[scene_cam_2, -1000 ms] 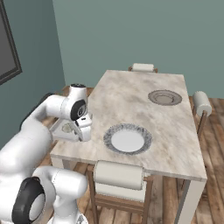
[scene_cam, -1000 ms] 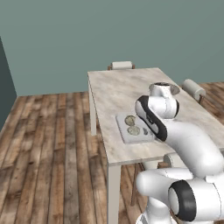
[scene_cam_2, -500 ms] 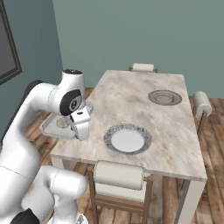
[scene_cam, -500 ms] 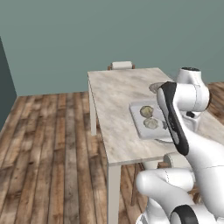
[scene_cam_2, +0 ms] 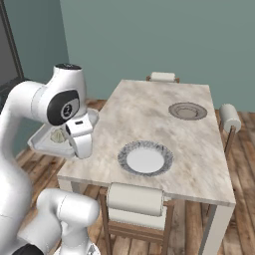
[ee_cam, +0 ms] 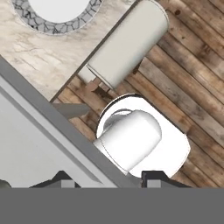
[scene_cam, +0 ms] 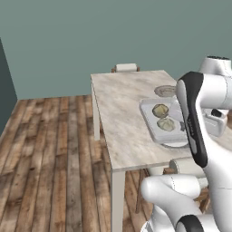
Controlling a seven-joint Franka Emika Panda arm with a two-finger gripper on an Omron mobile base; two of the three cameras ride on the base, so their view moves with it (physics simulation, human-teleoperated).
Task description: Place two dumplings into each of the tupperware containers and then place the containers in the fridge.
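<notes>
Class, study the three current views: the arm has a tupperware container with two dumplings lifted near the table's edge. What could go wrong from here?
1. The tupperware container is held by one edge, so it may tilt in the gripper and slip.
2. It has no lid, so the two dumplings could roll out during a swing.
3. It hangs beyond the table edge over the wooden floor, so anything dropped would land there.

Far half of the worktop (scene_cam_2: 149, 107) holds 1 plate, the near half another; chairs stand at the near, right and far sides.
</notes>
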